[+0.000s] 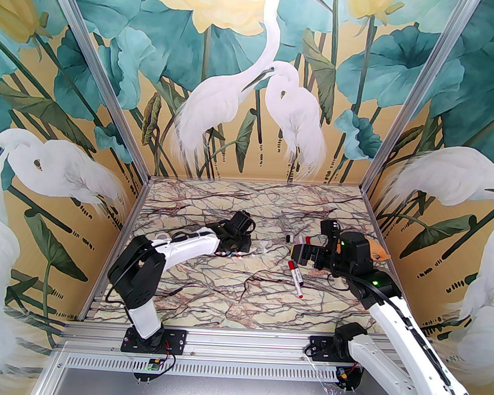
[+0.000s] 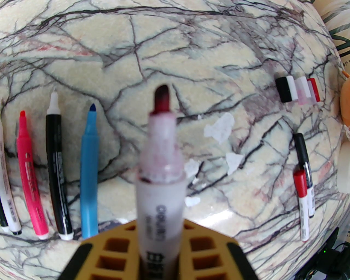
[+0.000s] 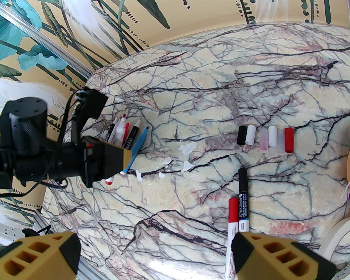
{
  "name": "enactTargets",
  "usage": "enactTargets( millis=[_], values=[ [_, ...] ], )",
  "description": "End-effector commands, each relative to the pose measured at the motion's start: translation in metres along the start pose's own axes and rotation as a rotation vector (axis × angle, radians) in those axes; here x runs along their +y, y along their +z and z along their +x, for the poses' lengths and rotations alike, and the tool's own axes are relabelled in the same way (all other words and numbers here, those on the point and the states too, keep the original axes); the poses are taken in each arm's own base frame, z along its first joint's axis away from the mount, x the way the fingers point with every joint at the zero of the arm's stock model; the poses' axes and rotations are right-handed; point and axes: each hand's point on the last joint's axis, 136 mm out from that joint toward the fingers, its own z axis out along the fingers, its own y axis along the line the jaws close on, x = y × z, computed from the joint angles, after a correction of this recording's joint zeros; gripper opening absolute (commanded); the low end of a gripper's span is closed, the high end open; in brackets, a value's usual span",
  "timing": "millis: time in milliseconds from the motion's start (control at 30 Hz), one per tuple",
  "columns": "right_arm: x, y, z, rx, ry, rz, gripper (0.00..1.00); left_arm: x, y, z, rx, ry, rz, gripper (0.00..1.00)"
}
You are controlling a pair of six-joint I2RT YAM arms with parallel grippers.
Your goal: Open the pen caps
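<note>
The left gripper point(image 2: 160, 247) had its jaws closed on the held marker point(image 2: 160, 175). This was a white-barrelled pen that stood straight out from the jaws with no cap on it. Its tip was red and dark at the very end.

In the left wrist view, four more uncapped pens lay side by side on the table point(image 2: 191, 54), toward 9 o'clock from the held marker. First came a blue pen point(image 2: 89, 175), then a black pen point(image 2: 57, 175), a pink pen point(image 2: 28, 175) and a white pen point(image 2: 6, 197) at the border of the picture. All of them pointed their tips toward 12 o'clock.

In the right wrist view, the pen caps point(image 3: 265, 136) lay off the pens in a short row on the table. A black cap point(image 3: 241, 135) and a white cap point(image 3: 250, 134) touched each other at the 9 o'clock end. A red cap point(image 3: 288, 140) closed the 3 o'clock end, and pale caps lay between.

At 6 o'clock from this row two pens had their caps on. They were a black-capped pen point(image 3: 242, 188) and a red-capped pen point(image 3: 233, 212), lying close alongside each other. Some white scraps point(image 3: 187, 149) lay on the table between the row of caps and the uncapped pens.

The right gripper point(image 3: 161, 259) hung above the table with its jaws wide open and nothing between them. The rear part of the red-capped pen passed just beside one of its yellow fingers point(image 3: 273, 257).
</note>
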Motion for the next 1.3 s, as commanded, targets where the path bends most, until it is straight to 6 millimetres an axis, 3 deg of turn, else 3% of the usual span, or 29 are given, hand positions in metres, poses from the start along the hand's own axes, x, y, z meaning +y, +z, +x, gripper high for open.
enactTargets(
  millis=[0,633,933,1267],
  values=[
    [0.001,0.0,0.007,0.019,0.021,-0.014,0.99,0.011,0.01,0.002,0.033,0.018,-0.077,0.09],
    [-0.004,0.003,0.014,0.041,0.044,-0.002,0.99,0.037,0.059,0.007,0.127,0.013,-0.266,0.11],
    [-0.006,0.007,0.015,0.046,0.074,-0.002,0.99,0.046,0.066,0.011,0.149,0.024,-0.319,0.18],
    [-0.004,0.01,0.013,0.044,0.079,-0.013,0.99,0.047,0.06,0.008,0.155,0.025,-0.327,0.31]
  ],
)
